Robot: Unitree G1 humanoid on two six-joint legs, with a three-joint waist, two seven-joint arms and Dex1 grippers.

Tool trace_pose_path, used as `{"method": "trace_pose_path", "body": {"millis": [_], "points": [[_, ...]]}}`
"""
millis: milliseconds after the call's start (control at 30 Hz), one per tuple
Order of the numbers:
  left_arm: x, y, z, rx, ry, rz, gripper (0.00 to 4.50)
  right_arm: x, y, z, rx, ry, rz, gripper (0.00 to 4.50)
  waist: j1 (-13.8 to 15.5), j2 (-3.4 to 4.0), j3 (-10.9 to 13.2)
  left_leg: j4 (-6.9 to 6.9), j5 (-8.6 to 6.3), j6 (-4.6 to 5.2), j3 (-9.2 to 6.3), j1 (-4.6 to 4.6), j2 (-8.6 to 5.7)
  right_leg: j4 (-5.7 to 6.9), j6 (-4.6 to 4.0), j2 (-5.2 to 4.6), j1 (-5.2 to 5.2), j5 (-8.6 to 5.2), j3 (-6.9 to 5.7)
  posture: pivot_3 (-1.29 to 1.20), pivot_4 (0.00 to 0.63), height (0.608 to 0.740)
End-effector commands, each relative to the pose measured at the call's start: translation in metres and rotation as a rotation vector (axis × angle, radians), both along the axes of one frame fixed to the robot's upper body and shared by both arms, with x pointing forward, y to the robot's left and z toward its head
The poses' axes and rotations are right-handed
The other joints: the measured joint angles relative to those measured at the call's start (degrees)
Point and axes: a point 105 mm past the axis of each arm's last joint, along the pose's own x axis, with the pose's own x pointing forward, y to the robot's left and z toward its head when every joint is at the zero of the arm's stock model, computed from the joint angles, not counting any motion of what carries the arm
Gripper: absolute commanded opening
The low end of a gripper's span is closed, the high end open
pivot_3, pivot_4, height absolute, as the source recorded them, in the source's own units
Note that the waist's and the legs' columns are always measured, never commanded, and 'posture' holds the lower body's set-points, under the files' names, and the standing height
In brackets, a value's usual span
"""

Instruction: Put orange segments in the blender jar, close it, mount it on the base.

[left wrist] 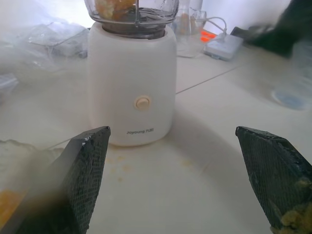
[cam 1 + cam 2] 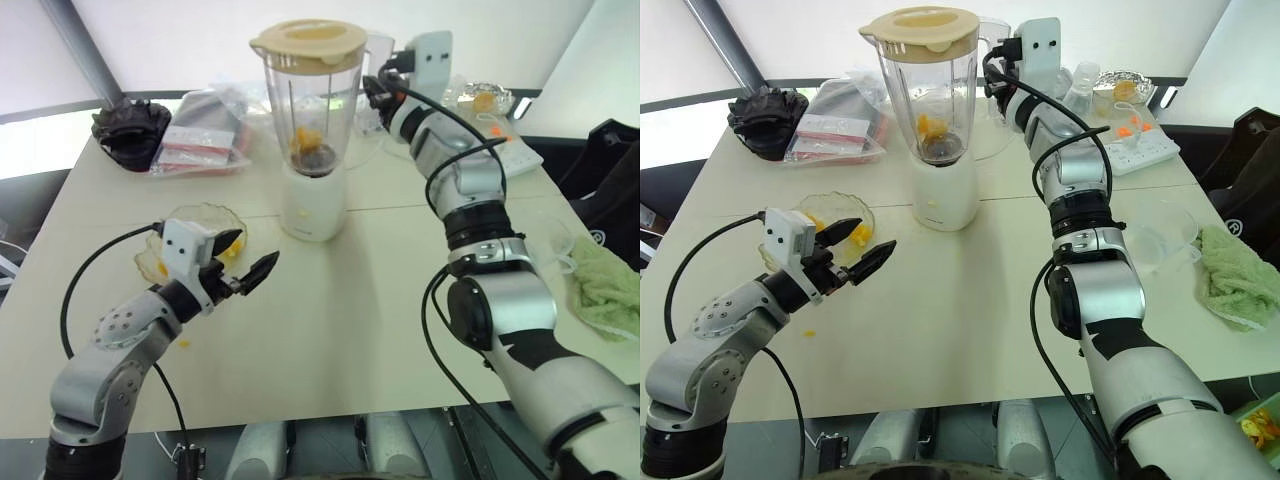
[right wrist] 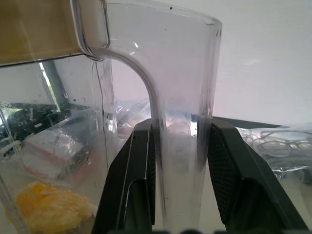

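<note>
Up close, base (image 1: pixel 131 87) button shows.

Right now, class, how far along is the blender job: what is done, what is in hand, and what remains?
Done: yellow-orange fruit segments lie inside the tall clear plastic blender jar, the flat cream-yellow lid is on, and the jar sits on the squat cream-white base. In hand: the right end effector grips the jar's handle. Left: likely only letting go. The left end effector is open, holding nothing.

Clear blender jar (image 2: pixel 310 100) w/ cream-yellow lid (image 2: pixel 308 42); yellow-orange segments (image 2: pixel 305 138) inside; cream-white base (image 2: pixel 312 200) (black pincer fingers (image 1: pixel 85 170)).
</note>
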Motion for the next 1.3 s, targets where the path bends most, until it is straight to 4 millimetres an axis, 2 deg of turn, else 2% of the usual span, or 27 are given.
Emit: {"method": "trace_pose_path", "body": {"millis": [33,267,600,800,1033,1300], "points": [[-0.003,-0.002,0.007,0.019,-0.04,-0.008,4.26,-0.01,0.0,0.029,0.012,-0.112,-0.015,0.98,0.0,0.0,0.0,0.0,0.0,0.0,0.0,0.0,0.0,0.01,0.0,0.0,0.0,0.0,0.0,0.0,0.15,0.74],[-0.002,-0.002,0.004,0.033,-0.024,-0.017,4.26,-0.023,-0.001,0.009,-0.021,-0.11,-0.053,0.98,0.1,0.0,0.0,0.04,0.02,-0.03,-0.02,0.01,0.0,0.12,0.0,0.0,-0.01,0.0,0.01,0.0,0.15,0.74],[0.001,-0.005,0.001,0.042,-0.01,-0.043,4.26,-0.035,-0.008,-0.008,-0.053,-0.088,-0.097,0.98,0.3,-0.01,0.0,0.05,0.13,-0.21,-0.02,0.06,-0.02,0.29,-0.02,0.0,0.0,-0.01,-0.01,0.0,0.15,0.74],[0.005,-0.008,0.0,0.049,-0.008,-0.06,4.26,-0.029,-0.004,-0.012,-0.077,-0.056,-0.07,0.98,0.1,-0.01,0.0,0.05,0.15,-0.23,-0.01,0.13,-0.03,0.35,-0.02,0.02,0.04,-0.02,-0.01,0.0,0.15,0.74],[0.007,-0.008,0.001,0.052,-0.016,-0.055,4.26,-0.016,-0.005,-0.003,-0.039,0.009,-0.092,0.98,0.1,-0.01,0.0,0.05,0.15,-0.24,-0.01,0.16,-0.02,0.36,-0.03,0.03,0.07,-0.02,-0.01,0.0,0.15,0.74],[0.007,-0.006,0.0,0.053,-0.019,-0.028,4.26,-0.014,0.001,-0.004,-0.025,0.06,-0.111,0.98,0.0,-0.02,0.0,0.05,0.16,-0.24,-0.02,0.18,-0.01,0.37,-0.03,0.03,0.08,-0.02,-0.01,0.0,0.15,0.74]]}}
